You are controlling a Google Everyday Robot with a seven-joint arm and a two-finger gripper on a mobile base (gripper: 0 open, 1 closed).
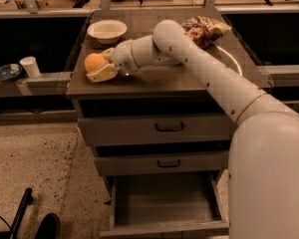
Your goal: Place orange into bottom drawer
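- The small round orange fruit (92, 61) sits on the dark desk (169, 79) near its front left corner.
- The cream two-finger gripper (97, 64) is at the orange, its jaws clenched on the fruit from either side, low over the desk top.
- The white robot arm (204, 73) reaches in from the right.
- A shallow white bowl (106, 31) stands just behind the orange; a crinkled snack bag (205, 29) lies well to the right.
- The grey metal bottom drawer (164, 201) is pulled open below.
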